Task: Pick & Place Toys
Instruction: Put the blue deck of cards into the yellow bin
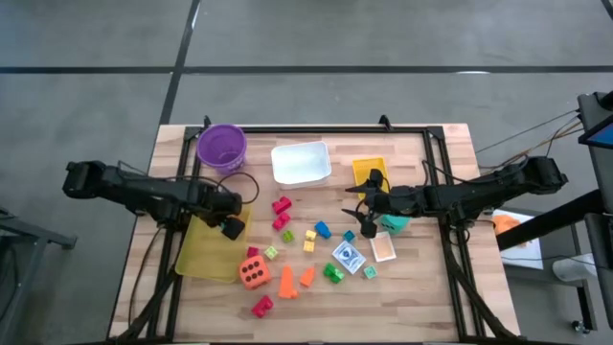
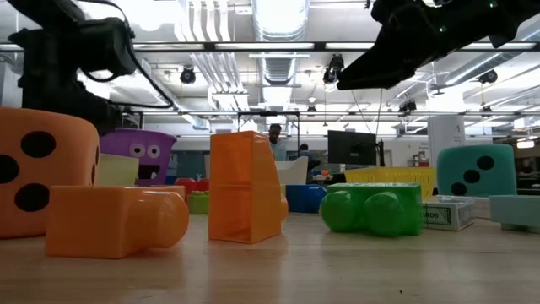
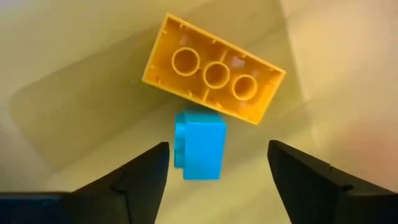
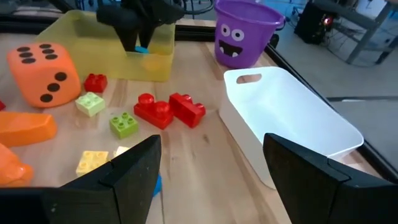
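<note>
Left gripper over yellow tray near left table edge, fingers wide apart, nothing gripped, blue block between fingertips touching yellow block inside tray, right gripper spread wide, empty, just right of table's middle, other toys scattered mid-table.

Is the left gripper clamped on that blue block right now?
No. In the left wrist view the left gripper stands open, its fingers clear of the blue block lying in the yellow tray.
</note>
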Robot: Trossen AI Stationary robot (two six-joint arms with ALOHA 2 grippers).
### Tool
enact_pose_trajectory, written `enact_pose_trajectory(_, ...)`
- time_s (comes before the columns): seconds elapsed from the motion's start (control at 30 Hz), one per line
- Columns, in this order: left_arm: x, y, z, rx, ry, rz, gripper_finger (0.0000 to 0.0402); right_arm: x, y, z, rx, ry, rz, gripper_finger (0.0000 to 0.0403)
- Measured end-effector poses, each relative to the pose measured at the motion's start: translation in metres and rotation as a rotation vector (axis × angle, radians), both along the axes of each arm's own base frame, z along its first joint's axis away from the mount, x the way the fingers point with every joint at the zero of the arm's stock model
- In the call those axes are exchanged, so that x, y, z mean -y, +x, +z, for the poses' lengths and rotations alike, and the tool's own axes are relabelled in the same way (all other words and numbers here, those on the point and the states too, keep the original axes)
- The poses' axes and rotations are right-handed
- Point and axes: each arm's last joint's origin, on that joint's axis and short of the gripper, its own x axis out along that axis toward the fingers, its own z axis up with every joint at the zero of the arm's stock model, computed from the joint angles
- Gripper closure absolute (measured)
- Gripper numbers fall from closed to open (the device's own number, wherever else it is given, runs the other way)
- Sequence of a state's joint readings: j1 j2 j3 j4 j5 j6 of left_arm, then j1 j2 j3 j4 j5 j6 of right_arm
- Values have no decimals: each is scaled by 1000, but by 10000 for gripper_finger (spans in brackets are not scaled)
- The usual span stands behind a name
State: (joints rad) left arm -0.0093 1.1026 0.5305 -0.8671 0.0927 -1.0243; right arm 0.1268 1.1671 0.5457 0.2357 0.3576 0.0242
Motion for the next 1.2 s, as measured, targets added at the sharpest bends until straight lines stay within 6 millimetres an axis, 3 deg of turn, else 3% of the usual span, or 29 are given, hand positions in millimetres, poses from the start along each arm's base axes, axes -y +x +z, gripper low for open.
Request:
enact_pose_trajectory(0.17,0,5,21,-14,46,-14,119,0,0,0,-9,-46,18,122)
enact_pose_trajectory(0.37,4,14,52,41,172,-47,119,-5,-3,-8,-72,225,97,122)
enact_pose_trajectory(0.53,9,24,70,190,392,-69,119,-6,-12,-22,-227,303,35,122)
enact_pose_trajectory(0.73,13,42,80,448,604,-201,119,-11,-16,-26,-299,268,103,122)
enact_pose_trajectory(0.87,15,53,84,581,659,-268,119,-14,-18,-28,-311,359,55,122)
enact_pose_trajectory(1.2,9,59,91,619,716,-292,119,-28,-18,-13,-625,254,94,122)
